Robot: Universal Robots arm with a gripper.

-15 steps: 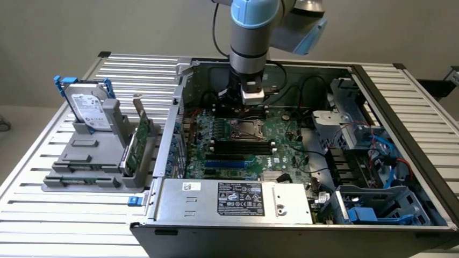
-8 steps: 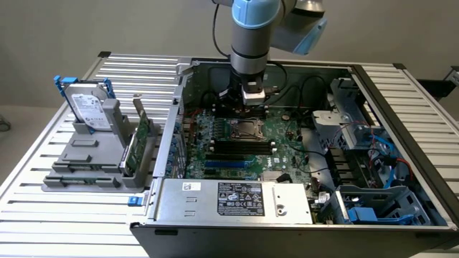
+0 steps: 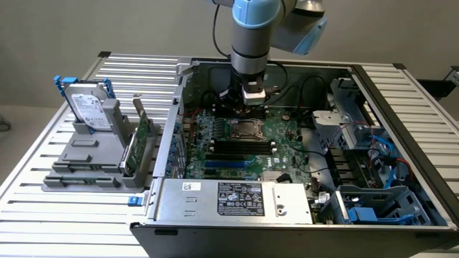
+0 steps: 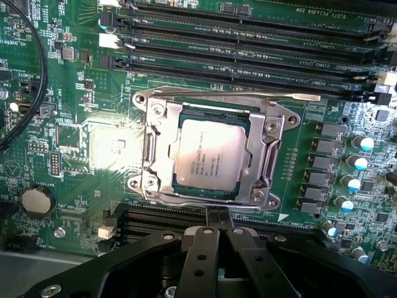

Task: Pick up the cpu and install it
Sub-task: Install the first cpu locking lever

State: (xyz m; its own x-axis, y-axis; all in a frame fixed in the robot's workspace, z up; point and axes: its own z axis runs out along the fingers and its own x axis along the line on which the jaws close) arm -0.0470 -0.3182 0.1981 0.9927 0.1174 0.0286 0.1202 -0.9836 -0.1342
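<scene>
1. Hovering over the motherboard (image 4: 62,81), the gripper (image 4: 218,218) is seen closed, with nothing held.
2. The cpu (image 4: 209,153) is found lying flat in the socket frame (image 4: 273,161), just ahead of the gripper's fingertips and below them.
3. Square chip, so no long axis is noted.

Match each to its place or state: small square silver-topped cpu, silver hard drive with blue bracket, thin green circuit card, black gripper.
1 cpu
2 hard drive
3 circuit card
4 gripper

A shut, holding nothing
B on edge, nearest the computer case outer wall
C seated in the metal socket frame
D propped in the grey stand, on its side away from the case

Pairs: 1-C, 2-D, 3-B, 4-A
</scene>
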